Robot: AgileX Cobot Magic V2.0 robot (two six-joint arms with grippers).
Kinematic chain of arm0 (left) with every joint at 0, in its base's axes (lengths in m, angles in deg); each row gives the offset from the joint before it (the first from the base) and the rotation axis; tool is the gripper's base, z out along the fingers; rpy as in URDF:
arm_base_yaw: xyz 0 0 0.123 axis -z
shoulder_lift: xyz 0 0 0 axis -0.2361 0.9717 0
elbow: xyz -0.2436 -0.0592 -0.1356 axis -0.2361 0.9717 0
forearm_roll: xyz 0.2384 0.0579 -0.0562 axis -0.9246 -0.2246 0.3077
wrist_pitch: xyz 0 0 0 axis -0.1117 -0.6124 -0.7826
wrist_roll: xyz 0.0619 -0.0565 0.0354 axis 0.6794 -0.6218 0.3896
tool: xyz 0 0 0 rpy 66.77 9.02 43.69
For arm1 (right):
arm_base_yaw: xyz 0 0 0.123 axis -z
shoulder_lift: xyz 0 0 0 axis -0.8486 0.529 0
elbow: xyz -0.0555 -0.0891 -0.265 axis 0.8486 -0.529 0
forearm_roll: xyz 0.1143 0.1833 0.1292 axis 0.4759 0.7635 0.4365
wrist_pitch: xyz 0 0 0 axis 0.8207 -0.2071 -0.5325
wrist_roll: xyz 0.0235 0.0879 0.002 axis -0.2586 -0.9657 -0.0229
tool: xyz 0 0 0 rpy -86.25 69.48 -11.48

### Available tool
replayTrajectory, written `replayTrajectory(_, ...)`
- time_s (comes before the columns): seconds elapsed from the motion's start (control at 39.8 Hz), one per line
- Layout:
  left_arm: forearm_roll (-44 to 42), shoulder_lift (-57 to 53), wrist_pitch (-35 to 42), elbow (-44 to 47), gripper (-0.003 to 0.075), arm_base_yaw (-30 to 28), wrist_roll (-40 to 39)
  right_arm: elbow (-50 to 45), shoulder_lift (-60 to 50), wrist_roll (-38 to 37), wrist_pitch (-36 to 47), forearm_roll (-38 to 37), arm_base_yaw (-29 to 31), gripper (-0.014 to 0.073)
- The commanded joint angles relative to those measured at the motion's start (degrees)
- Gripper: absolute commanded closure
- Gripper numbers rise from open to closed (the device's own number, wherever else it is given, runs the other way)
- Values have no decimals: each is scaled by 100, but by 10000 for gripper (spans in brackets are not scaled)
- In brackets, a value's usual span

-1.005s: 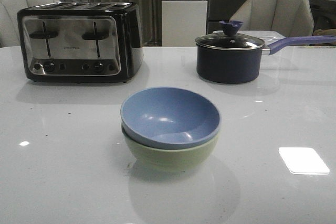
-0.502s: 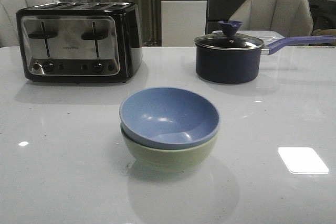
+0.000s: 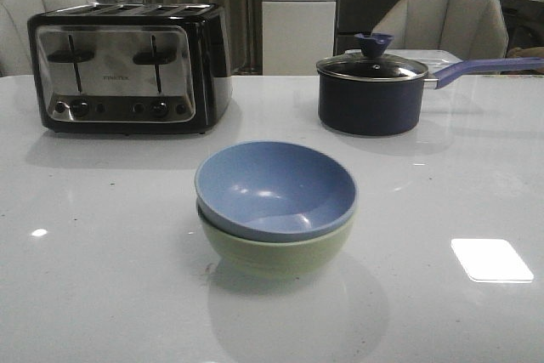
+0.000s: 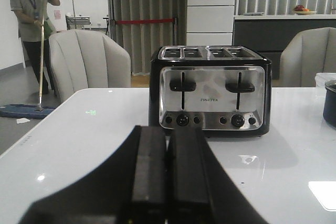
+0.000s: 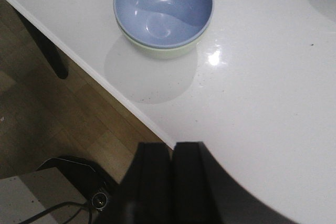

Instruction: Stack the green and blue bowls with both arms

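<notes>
- Your dusty light blue round bowl point(image 3: 274, 189) sits nested inside the pale sage green round bowl point(image 3: 276, 248), mid-table, in front of the chrome and black four-slot toaster point(image 3: 127, 67).
- Across the last second the stack has not shifted; you can judge the stacking done.
- Your left gripper point(image 4: 167, 177) has its fingers pressed together, empty, facing the toaster.
- Your right gripper point(image 5: 169, 182) is likewise closed and empty, well apart from the bowls.

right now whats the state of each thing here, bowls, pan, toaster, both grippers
blue bowl: nested upright inside the green one, empty
green bowl: upright on the table, under the blue one
saucepan: glass lid on
toaster: both levers up, slots look empty
left gripper: shut, holding nothing
right gripper: shut, holding nothing, away from the bowls
</notes>
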Motion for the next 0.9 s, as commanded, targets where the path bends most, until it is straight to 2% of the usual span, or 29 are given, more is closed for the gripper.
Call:
replayTrajectory(0.0, 55, -102, 525, 35, 622, 49, -22, 151, 7, -11, 370, -1, -2, 566)
replayTrajectory(0.63, 55, -102, 525, 35, 622, 49, -22, 68, -181, -5, 413, -61, 21, 566)
replayTrajectory(0.73, 55, -102, 525, 35, 622, 49, -22, -147, -475, -5, 655, -81, 348, 566)
replayTrajectory(0.88, 55, -102, 525, 35, 622, 49, -22, -878, -1238, -5, 1825, -81, 1291, 566)
